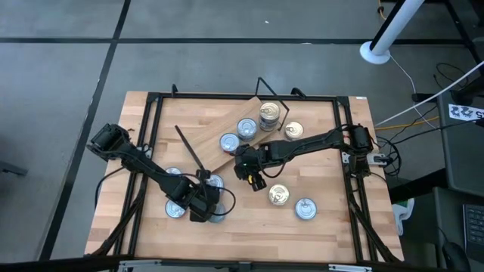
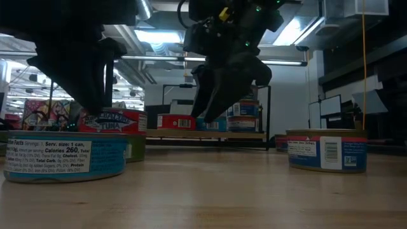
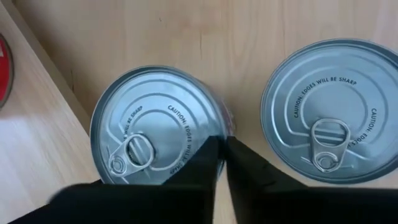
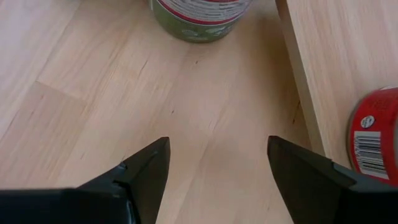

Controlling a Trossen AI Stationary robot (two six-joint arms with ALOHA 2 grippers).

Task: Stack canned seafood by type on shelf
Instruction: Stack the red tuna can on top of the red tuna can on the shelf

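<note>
Flat round tins (image 3: 155, 121) with ribbed silvery lids and ring pulls lie on the pale wood table (image 1: 318, 227) around six o'clock. The left gripper (image 3: 224, 168) hovers there, fingers pressed together, empty. The right gripper (image 4: 217, 168), fingers spread, hangs mid-table beside the slanted plank shelf (image 1: 208, 136), which carries more tins at twelve o'clock.

Hidden and cut-off parts around the shelf (image 1: 219, 132)

In the right wrist view the red-labelled tin (image 4: 375, 134) on the shelf is cut by the picture's edge, and the green-sided tin (image 4: 199, 18) beside the shelf shows only its lower wall. In the left wrist view the left gripper (image 3: 222, 155) covers part of the silver-lidded tin (image 3: 155, 134), and a red tin (image 3: 3, 71) shows only a sliver. In the high view the left arm hides part of the tins (image 1: 215, 183) in front of the shelf; their labels are too small to read
</note>
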